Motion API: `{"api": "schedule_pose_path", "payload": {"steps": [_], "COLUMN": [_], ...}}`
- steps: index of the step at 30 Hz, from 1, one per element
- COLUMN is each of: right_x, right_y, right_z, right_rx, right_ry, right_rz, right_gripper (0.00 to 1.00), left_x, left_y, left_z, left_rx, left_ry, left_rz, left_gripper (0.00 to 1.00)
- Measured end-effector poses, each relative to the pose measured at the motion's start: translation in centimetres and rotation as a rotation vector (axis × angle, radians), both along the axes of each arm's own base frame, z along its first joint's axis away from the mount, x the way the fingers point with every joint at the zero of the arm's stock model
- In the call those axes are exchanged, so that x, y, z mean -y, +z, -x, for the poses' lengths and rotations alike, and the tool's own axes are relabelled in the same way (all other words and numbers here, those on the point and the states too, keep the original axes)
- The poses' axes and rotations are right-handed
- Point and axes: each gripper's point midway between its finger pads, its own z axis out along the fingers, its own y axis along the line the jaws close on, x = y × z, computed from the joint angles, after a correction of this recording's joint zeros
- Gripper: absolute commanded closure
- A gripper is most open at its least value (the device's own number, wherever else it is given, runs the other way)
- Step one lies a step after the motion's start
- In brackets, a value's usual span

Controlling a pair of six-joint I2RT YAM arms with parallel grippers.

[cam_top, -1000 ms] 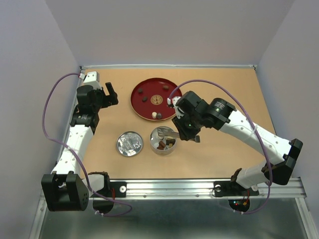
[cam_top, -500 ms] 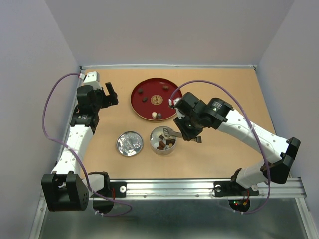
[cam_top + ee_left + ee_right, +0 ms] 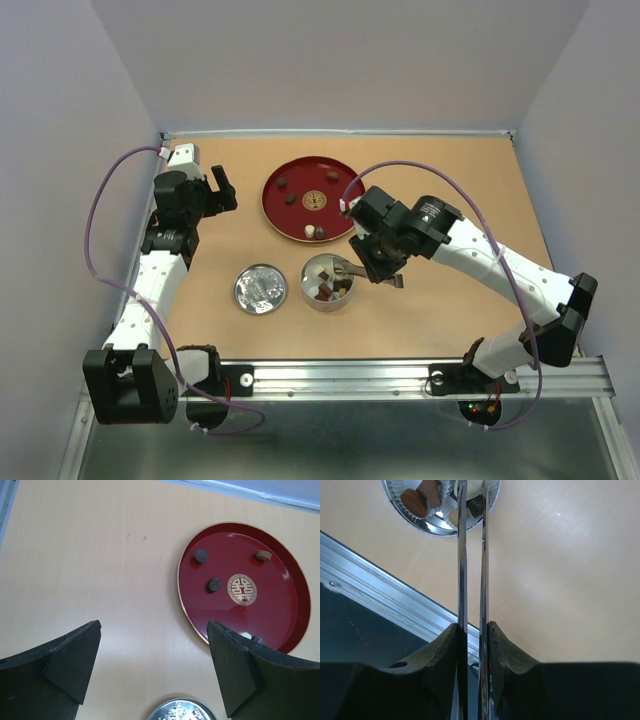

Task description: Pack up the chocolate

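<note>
Right gripper (image 3: 472, 630) clamps the tongs (image 3: 461, 555), blades squeezed almost together with a thin gap, tips over the tin (image 3: 427, 530) by the front rail (image 3: 380, 590). The tips run off the top of the wrist view, so I can't tell if a piece is nipped there. Chocolate (image 3: 415, 500) sits in paper cups (image 3: 396, 491) in the tin; the lid (image 3: 260, 289) lies just left of it. About five more pieces are on the red tray (image 3: 280, 610) further back. Left gripper (image 3: 155, 665) is wide open and empty, over the table (image 3: 100, 555) beside the tray. Risk: the tips snag a cup or shove the light tin on release, so a piece lands on the rim or table. Only writing: a gold emblem (image 3: 242, 588) at tray centre, likely a double-happiness character; no brand is readable.
</note>
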Motion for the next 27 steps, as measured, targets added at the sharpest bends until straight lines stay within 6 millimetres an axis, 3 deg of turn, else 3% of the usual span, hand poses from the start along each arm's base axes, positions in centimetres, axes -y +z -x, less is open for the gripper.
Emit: {"api": "schedule_pose_path", "payload": {"steps": [7,18,21,27], "right_x": [0.1,0.5,0.3,-1.6], "right_y": [-0.5,-0.4,0.3,3.6], "right_z": [-0.4,-0.5,-0.9,-2.5], "right_rx": [0.006,0.011,0.021,0.09], "right_ry": [-0.018,-0.022,-0.022,-0.015], "right_rz": [0.026,0.047,0.047,-0.028], "right_gripper": [0.55,0.58,0.59,0.6], "left_x": [0.0,0.0,0.0,0.0], "left_y": [0.0,0.0,0.0,-0.1], "left_z": [0.0,0.0,0.0,0.0], "left_rx": [0.0,0.0,-0.001,-0.003], "left_ry": [0.0,0.0,0.0,0.0], "left_rz": [0.0,0.0,-0.001,-0.001], "left_gripper": [0.01,0.01,0.01,0.01]}}
